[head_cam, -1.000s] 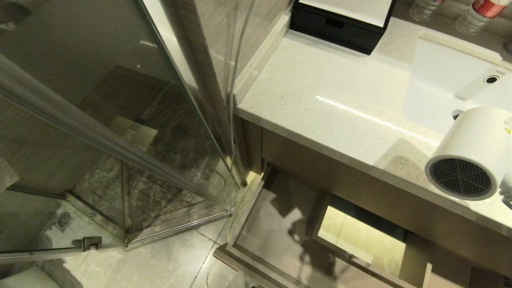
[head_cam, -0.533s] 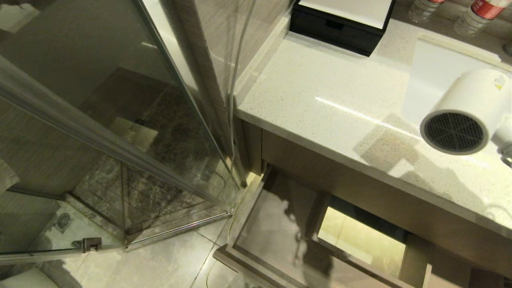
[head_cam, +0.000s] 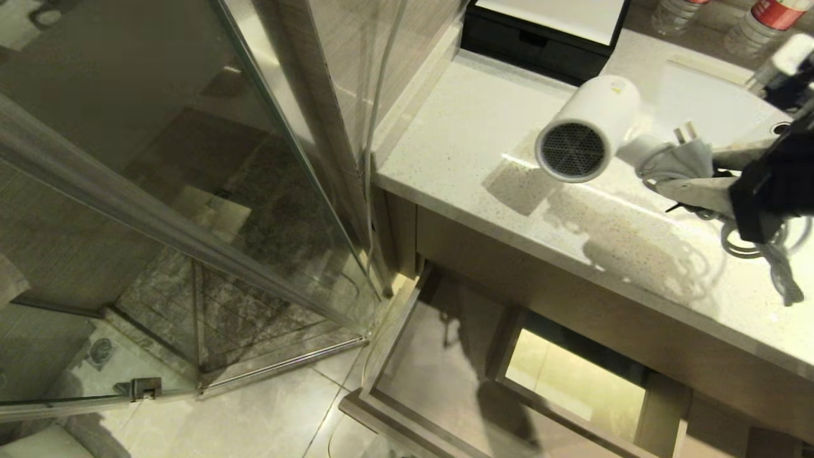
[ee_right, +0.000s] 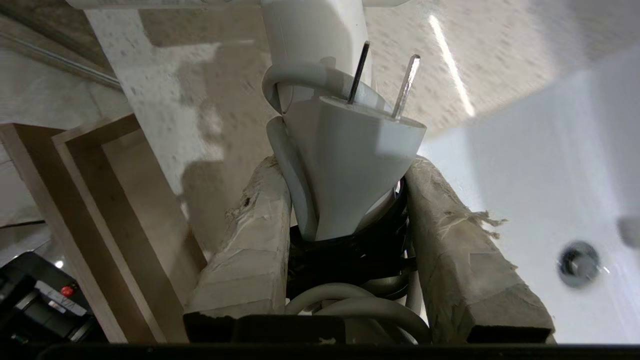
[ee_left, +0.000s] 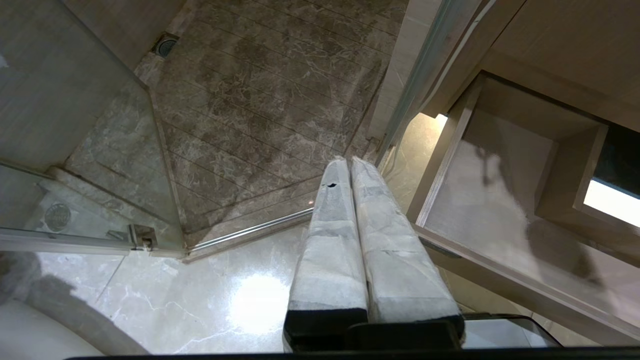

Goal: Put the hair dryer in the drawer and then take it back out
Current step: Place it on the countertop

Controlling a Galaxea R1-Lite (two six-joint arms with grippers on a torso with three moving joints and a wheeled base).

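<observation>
Head view: the dryer (head_cam: 588,127) hangs in the air above the counter (head_cam: 483,140), barrel level, its dark mesh grille facing the camera, clear of the stone surface with its shadow on the counter below. The right gripper (head_cam: 690,175) comes in from the right edge, clamped on the handle, plug and loops of cord (head_cam: 772,254) together; cord dangles below the arm. The drawer (head_cam: 388,356) stands pulled out under the counter, with nothing visible inside it except shadows on the pale floor and the boxed cut-out (head_cam: 572,375). A black box (head_cam: 540,38) and two bottles (head_cam: 760,19) sit at the back of the counter by the sink (head_cam: 712,108). Right wrist view adds the grip detail: two taped fingers (ee_right: 247,250) press either side of the plug (ee_right: 345,165), prongs pointing away from the camera, cord coils packed between the fingers. Left wrist view only: the left gripper (ee_left: 350,162), fingers pressed flat together and holding nothing, hangs above the floor tiles (ee_left: 200,300) beside the open drawer and shower glass (ee_left: 75,125).
</observation>
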